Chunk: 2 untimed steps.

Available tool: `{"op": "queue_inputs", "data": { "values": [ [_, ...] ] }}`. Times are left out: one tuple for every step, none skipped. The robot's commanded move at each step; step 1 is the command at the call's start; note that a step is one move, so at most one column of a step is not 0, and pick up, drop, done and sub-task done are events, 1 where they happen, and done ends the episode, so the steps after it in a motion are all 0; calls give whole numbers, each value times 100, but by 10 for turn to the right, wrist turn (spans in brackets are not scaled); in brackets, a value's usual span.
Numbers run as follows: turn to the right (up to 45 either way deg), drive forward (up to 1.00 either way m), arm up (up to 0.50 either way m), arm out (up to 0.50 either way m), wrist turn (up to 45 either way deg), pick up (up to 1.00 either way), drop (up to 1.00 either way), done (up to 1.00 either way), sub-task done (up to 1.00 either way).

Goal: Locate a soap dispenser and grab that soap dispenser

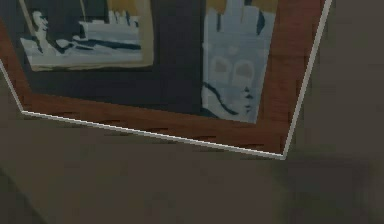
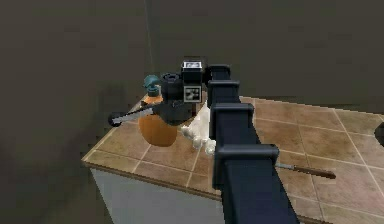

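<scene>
In the arm side view an orange soap dispenser (image 2: 152, 126) with a teal pump top sits at the far left of a brown tiled counter (image 2: 310, 135). The dark arm (image 2: 240, 150) rises from the bottom edge and reaches over the counter to it. The gripper (image 2: 136, 112) is right at the dispenser, and one thin finger (image 2: 124, 119) pokes out to the dispenser's left. The dispenser appears against the counter top, so I cannot tell whether the gripper holds anything.
A framed picture (image 1: 170, 60) with a dark wood frame hangs close ahead on a grey wall in the forward view. On the counter lie a white object (image 2: 203, 130) beside the arm, a thin brown utensil (image 2: 308, 170) and a dark thing (image 2: 380, 130) at the right edge.
</scene>
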Motion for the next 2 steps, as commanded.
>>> {"op": "queue_inputs", "data": {
  "values": [
    [0,0,0,0,150,0,0,0,0],
    [0,0,0,0,0,100,0,0,0]
  ]
}}
